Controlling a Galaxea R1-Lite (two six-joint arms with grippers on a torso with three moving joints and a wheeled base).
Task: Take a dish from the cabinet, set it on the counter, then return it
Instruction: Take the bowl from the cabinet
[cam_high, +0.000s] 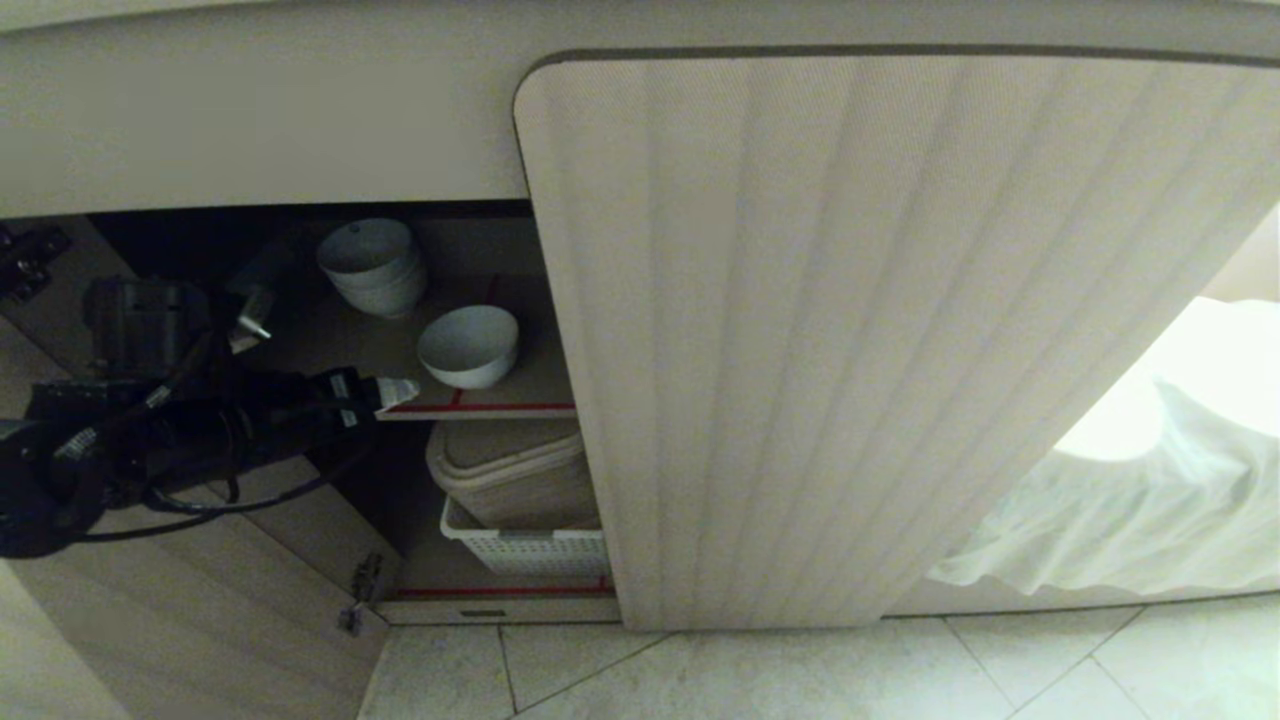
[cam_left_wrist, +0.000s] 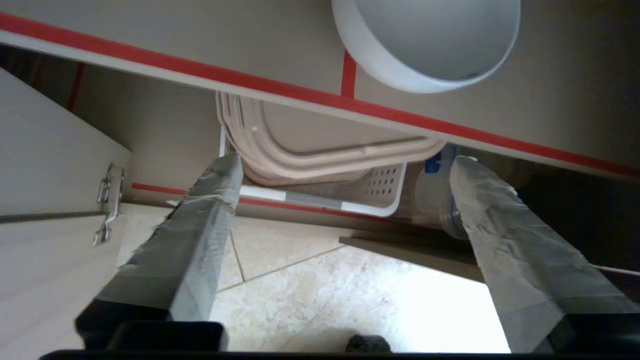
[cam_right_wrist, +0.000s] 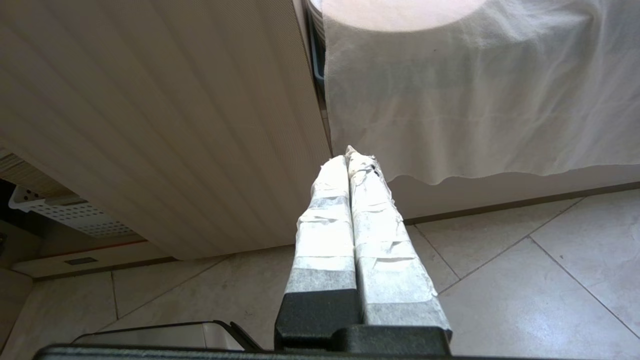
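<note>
At the shelf edge: left gripper (cam_left_wrist: 345, 175) spread wide, empty, dish (cam_high: 468, 345) sitting free on the upper shelf.

Nearest: left arm reaches into the open cabinet (cam_high: 900, 330), taped fingers (cam_left_wrist: 200, 235) well apart with nothing between them, tips just short of the red-edged shelf lip and near the dish but apart from it. Dish upright, just behind that lip, in front of the bowl stack (cam_high: 375, 265) — reads as the approach to pick it up, the grip still opening. Below: lidded bin in a white basket (cam_high: 530, 545). Right gripper (cam_right_wrist: 352, 160) parked low by the closed door, fingers pressed together, not needed.
</note>
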